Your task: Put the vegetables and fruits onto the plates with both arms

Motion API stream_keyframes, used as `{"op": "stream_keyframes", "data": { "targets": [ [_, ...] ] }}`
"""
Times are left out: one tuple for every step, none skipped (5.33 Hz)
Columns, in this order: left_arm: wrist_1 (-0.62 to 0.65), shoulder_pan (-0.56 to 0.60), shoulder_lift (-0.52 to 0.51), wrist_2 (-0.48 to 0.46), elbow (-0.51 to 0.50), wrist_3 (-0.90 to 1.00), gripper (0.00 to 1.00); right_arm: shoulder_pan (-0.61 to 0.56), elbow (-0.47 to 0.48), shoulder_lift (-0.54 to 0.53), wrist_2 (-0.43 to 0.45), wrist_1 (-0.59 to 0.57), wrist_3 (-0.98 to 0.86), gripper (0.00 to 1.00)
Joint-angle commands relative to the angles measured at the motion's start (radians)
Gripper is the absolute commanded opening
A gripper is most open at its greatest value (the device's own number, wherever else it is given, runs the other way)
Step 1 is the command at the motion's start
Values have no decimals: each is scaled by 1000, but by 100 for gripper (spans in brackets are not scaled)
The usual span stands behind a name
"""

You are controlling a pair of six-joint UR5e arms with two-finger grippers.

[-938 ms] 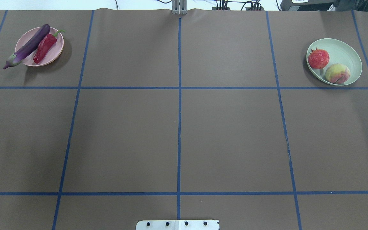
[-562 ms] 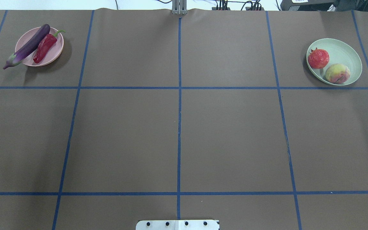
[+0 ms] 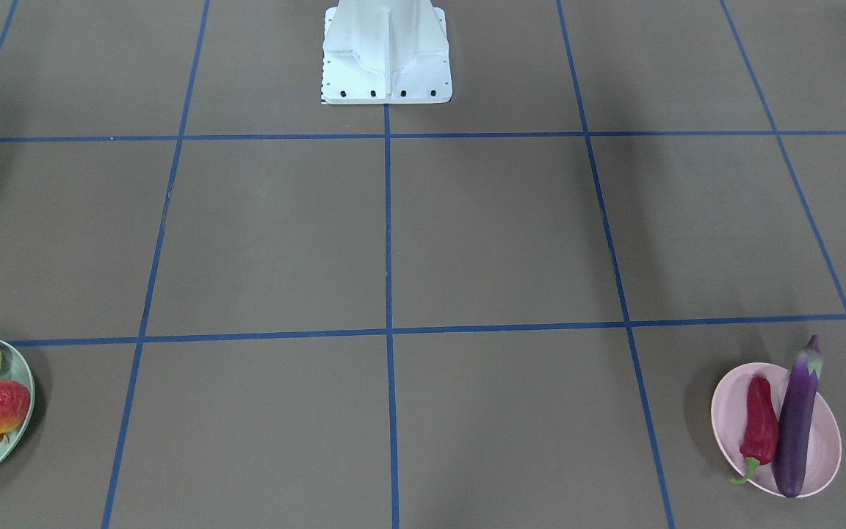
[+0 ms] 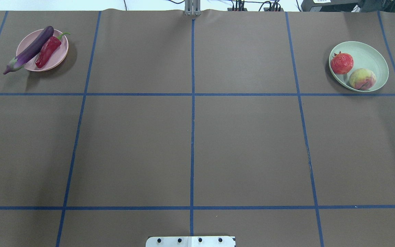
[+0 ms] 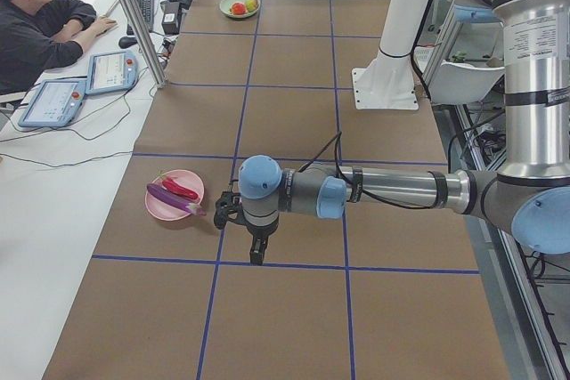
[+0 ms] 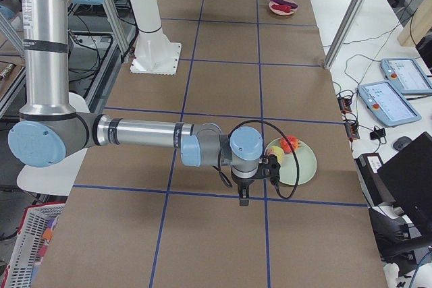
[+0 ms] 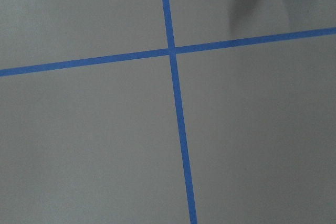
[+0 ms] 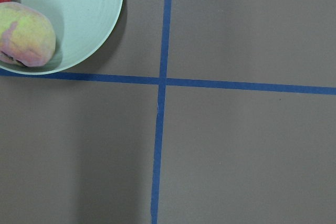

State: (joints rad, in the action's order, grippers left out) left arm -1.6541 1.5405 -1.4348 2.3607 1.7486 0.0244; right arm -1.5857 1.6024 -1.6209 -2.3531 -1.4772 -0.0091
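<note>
The purple eggplant [image 4: 33, 48] and red chili pepper [image 4: 47, 51] lie side by side on the pink plate [image 4: 62, 51] at the table's far left; the eggplant's cap overhangs the rim. The pomegranate [image 4: 342, 63] and peach [image 4: 362, 79] sit on the mint green plate [image 4: 372, 55] at the far right. My left gripper [image 5: 256, 254] hangs above the table near the pink plate, and shows only in the exterior left view. My right gripper [image 6: 243, 197] hangs near the green plate [image 6: 300, 163], and shows clearly only in the exterior right view. I cannot tell whether either is open or shut.
The white base block [image 3: 386, 51] stands at the robot's side of the table. Blue tape lines [image 4: 192, 137] divide the brown cover into squares. A seated operator [image 5: 36, 24] and tablets [image 5: 109, 71] are beside the far edge.
</note>
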Motion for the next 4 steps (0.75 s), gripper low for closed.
{"op": "stream_keyframes", "data": {
  "targets": [
    [-6,16,5,24,8,11,100,1,1,1,1,0,-5,100],
    [-19,18,8,37,-4,11,100,1,4,1,2,0,-3,100],
    [-15,20,5,79,6,0,100,1,2,0,5,1,-11,100],
    [-18,20,4,83,6,9,100,1,11,1,-3,30,0,100]
  ]
}}
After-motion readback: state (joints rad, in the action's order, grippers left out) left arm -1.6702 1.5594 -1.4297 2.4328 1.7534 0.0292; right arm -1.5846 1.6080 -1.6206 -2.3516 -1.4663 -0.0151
